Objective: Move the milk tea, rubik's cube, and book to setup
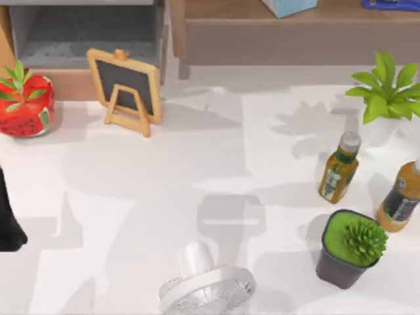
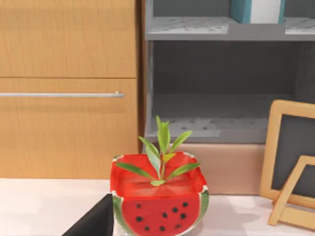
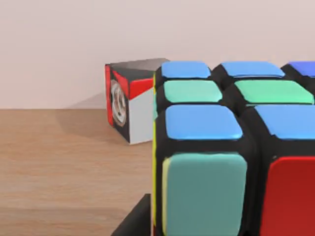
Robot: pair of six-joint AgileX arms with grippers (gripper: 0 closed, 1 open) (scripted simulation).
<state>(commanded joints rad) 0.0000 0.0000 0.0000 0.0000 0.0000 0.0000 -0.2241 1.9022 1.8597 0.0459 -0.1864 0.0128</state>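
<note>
The rubik's cube (image 3: 231,147) stands very close in the right wrist view, black-edged with blue, green, teal and red stickers, over a wooden shelf top (image 3: 64,167). One dark finger (image 3: 132,222) of my right gripper lies against the cube's lower edge. Behind the cube stands a small red, white and black carton (image 3: 129,101), apparently the milk tea. A flat blue thing (image 1: 391,4), possibly the book, lies at the wooden shelf's far right edge. My left arm (image 1: 8,223) is parked at the table's left edge, and one of its fingers (image 2: 93,220) shows before a watermelon pot.
On the table stand a watermelon pot (image 1: 25,105) with a plant, a small chalkboard easel (image 1: 126,88), a white fan (image 1: 207,285), two bottles (image 1: 339,167) (image 1: 400,200), a dark pot with a green plant (image 1: 348,249) and a leafy plant (image 1: 387,92). A light blue box (image 1: 289,5) sits on the wooden shelf.
</note>
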